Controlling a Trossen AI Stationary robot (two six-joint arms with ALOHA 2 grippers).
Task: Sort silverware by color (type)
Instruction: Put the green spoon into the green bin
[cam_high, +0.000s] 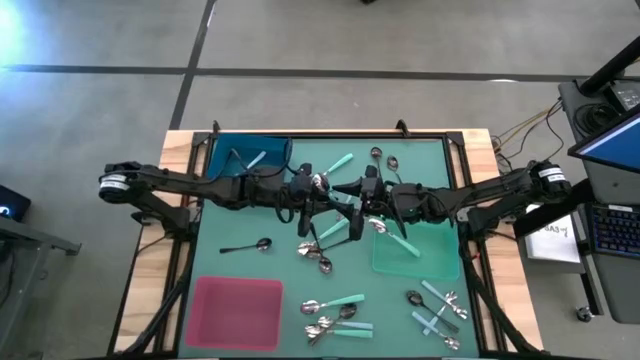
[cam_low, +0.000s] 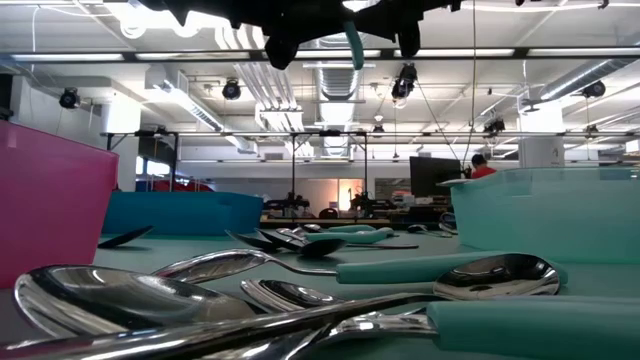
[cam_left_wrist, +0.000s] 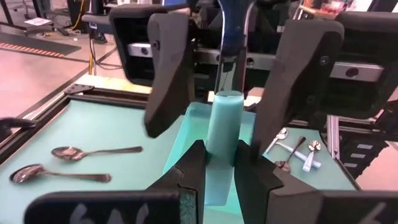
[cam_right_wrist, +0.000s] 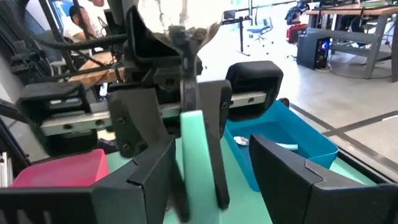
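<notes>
A mint-green-handled spoon (cam_left_wrist: 224, 124) stands upright in the air over the middle of the green mat, its metal bowl (cam_right_wrist: 174, 18) on top. My left gripper (cam_left_wrist: 221, 177) is shut on its handle. My right gripper (cam_right_wrist: 217, 180) faces it from the table's right side, about half open. Its fingers (cam_left_wrist: 165, 68) stand on either side of the spoon and of the left fingers (cam_right_wrist: 130, 124) without touching. In the high view both grippers meet at mid-table: left gripper (cam_high: 335, 192), right gripper (cam_high: 352, 192). Several more spoons lie flat on the mat (cam_high: 330, 320). My left gripper pinches the spoon's mint-green handle (cam_left_wrist: 222, 149) between its two fingers. The fingers come in about level from the table's left side and lie across the handle. The spoon stands upright, bowl up, lifted clear, its handle end (cam_low: 354, 45) sticking out below the fingers.
A blue tray (cam_high: 225, 150) at the far left holds a mint-handled spoon. A pink tray (cam_high: 238, 312) stands near left and a pale green tray (cam_high: 430, 262) at the right. Spoons lie scattered mid-mat (cam_high: 318, 255) and near right (cam_high: 435, 310). A person (cam_low: 482, 165) is far behind.
</notes>
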